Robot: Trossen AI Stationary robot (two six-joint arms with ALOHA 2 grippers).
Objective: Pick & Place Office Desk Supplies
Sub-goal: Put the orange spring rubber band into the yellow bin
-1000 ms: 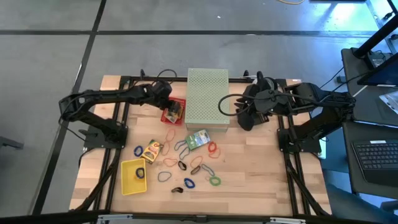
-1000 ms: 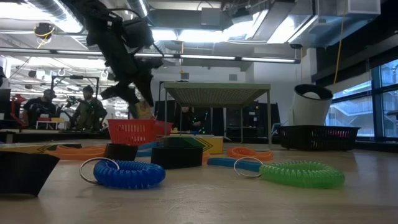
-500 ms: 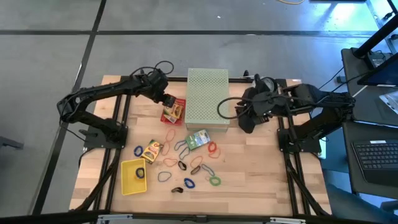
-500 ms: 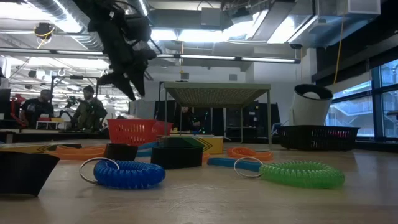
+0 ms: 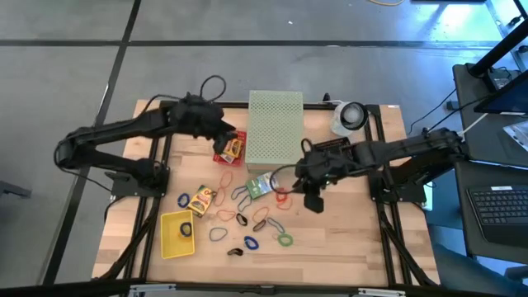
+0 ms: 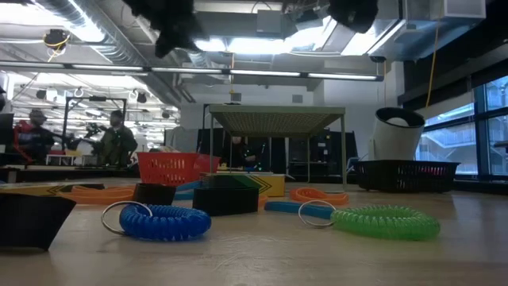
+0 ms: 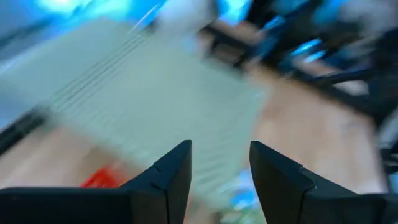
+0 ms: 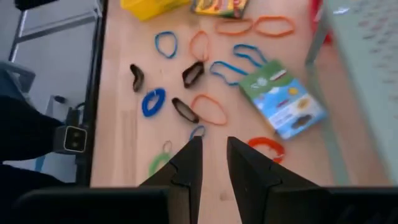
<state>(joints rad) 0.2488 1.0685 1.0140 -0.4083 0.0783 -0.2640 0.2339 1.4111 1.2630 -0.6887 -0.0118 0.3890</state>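
Note:
Rubber-band loops, blue (image 8: 153,101), orange (image 8: 211,109) and green (image 5: 285,240), lie scattered flat on the wooden table among small black clips (image 8: 194,73). A green-and-blue card box (image 5: 262,185) lies flat among them, a yellow one (image 5: 200,199) to its left. Another yellow box (image 5: 233,148) rests in the red basket (image 5: 240,135). My left gripper (image 5: 224,130) hangs open and bare high above that basket's left side. My right gripper (image 8: 214,158) hovers above the bands, right of the card box, pointing down at a slant, its fingers a narrow gap apart with nothing between.
The large pale green perforated box (image 5: 275,128) stands at the far middle, right of the red basket. A yellow bin (image 5: 177,233) sits near the front left. A white roll (image 5: 349,117) stands at the far right. Bare wood lies along the near right.
My left gripper has risen from the red basket, up to the low view's top edge, and rolled. My right gripper has come down from beside the perforated box toward the near edge, to above the bands, uncovering the white roll. The yellow box above the red basket's rim has dropped down into the basket; no other supplies have moved.

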